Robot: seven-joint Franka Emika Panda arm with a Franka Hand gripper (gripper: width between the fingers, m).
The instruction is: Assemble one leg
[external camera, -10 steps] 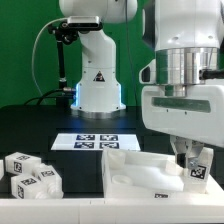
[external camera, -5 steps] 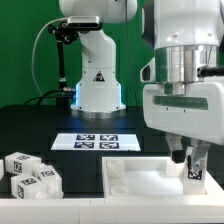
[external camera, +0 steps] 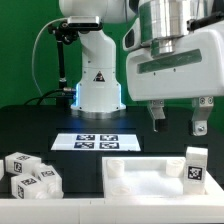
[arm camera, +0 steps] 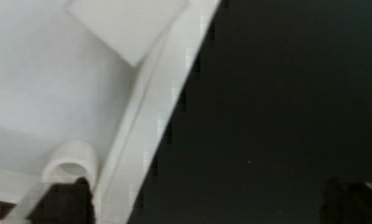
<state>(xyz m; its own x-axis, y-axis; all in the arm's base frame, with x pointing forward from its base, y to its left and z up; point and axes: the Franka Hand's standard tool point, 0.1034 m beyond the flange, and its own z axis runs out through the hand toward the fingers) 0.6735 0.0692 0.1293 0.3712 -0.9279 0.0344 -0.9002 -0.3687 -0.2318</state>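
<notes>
The leg point(external camera: 196, 166), a small white block with a black-and-white tag, stands upright at the right corner of the large white tray-like panel point(external camera: 140, 178). My gripper point(external camera: 178, 120) is open and empty. It hangs above the panel, higher than the leg and a little toward the exterior view's left of it, touching nothing. In the wrist view the gripper point(arm camera: 209, 205) shows only its dark fingertips point(arm camera: 62, 200), spread wide over the panel's edge point(arm camera: 147, 110) and the black table. I cannot make out the leg in the wrist view.
Several more tagged white blocks point(external camera: 30, 175) lie at the exterior view's left front. The marker board point(external camera: 98, 141) lies flat behind the panel. The arm's white base point(external camera: 97, 90) stands at the back on the black table.
The gripper was down around the leg at the panel's right corner. It has let go, opened, and risen up and toward the exterior view's left. The leg stays standing.
</notes>
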